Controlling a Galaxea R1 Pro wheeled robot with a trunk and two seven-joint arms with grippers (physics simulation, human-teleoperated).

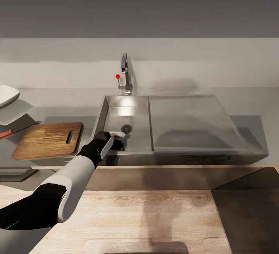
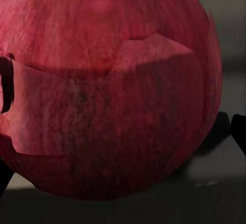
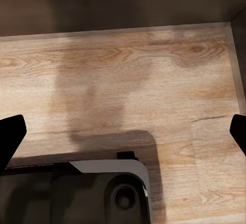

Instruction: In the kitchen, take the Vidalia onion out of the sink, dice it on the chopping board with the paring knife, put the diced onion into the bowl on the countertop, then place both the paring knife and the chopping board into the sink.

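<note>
The left gripper (image 1: 117,142) reaches down into the sink (image 1: 135,120) basin, its fingers (image 2: 239,131) set to either side of the red-skinned onion (image 2: 107,88); whether they press on it cannot be told. The round drain (image 1: 126,129) lies just beyond the gripper. To its left, on the countertop (image 1: 58,101), rests the chopping board (image 1: 48,139), with the paring knife (image 1: 15,129) and the bowl (image 1: 7,95) farther left. The tap (image 1: 126,74) rises behind. The right gripper (image 3: 123,131) hangs spread open over wooden floor (image 3: 128,80).
</note>
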